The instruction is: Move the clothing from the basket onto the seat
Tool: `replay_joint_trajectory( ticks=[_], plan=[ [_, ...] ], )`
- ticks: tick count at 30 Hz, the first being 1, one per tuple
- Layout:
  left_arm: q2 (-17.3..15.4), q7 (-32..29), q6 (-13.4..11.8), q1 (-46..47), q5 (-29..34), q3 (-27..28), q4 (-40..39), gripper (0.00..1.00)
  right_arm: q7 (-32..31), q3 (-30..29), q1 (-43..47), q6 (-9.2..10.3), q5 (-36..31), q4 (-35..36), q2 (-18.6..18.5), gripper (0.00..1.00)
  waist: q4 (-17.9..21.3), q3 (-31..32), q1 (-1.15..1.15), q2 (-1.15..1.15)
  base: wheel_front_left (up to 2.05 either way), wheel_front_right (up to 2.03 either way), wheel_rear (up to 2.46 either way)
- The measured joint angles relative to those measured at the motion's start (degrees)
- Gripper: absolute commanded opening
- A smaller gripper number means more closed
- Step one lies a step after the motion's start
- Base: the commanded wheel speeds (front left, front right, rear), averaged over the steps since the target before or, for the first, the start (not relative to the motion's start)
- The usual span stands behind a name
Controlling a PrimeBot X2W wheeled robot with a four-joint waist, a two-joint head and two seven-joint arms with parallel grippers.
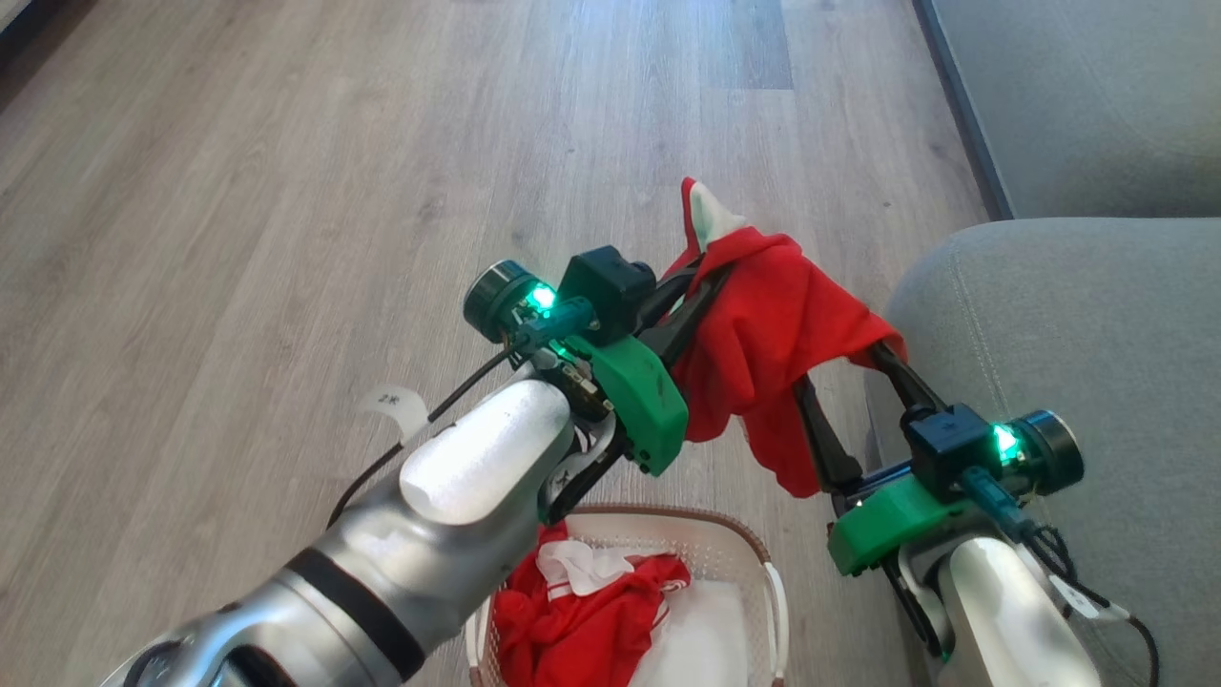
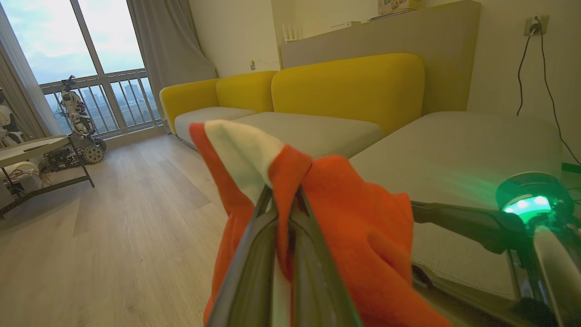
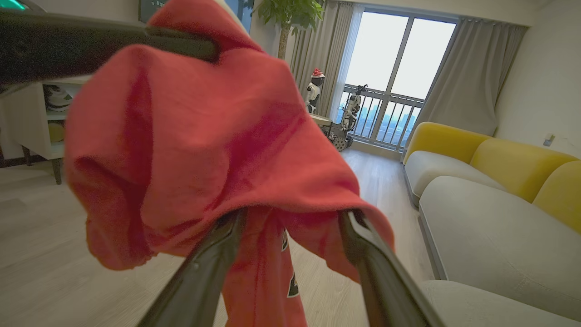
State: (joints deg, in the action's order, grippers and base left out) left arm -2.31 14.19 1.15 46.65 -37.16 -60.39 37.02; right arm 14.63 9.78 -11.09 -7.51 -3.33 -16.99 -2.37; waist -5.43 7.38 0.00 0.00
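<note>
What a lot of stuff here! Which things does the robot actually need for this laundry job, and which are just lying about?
For the job: red garment pinched in the left fingers and draped over the spread right fingers; red clothing in the basket; grey seat.
Just lying about: paper tag; side table; potted plant; small robot by the window.

Left gripper (image 2: 281,200) raised, fingers pressed together on the clothing (image 1: 763,324). Right gripper (image 3: 290,218) alongside, fingers spread wide, tips under the same clothing. Both forearms angle inward.
</note>
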Motion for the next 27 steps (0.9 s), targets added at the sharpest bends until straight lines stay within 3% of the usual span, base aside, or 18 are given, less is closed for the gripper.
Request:
replay_joint_trajectory(
  ticks=[19, 27],
  plan=[
    [-0.01, 0.02, -0.75, -0.01, -2.03, -0.15, 1.72, 0.0, 0.0, -1.15, 2.62, 0.0, -1.82, 5.63, -0.02, 1.0, 0.35, -1.22, 0.0, 0.0, 0.0, 0.0, 0.0],
    [-0.01, 0.02, -0.75, -0.01, -2.03, -0.13, 1.47, 0.0, 0.0, -0.79, 2.57, 0.0, -2.3, 2.41, -0.03, 1.0, 0.27, -1.56, 0.0, 0.0, 0.0, 0.0, 0.0]
  ],
)
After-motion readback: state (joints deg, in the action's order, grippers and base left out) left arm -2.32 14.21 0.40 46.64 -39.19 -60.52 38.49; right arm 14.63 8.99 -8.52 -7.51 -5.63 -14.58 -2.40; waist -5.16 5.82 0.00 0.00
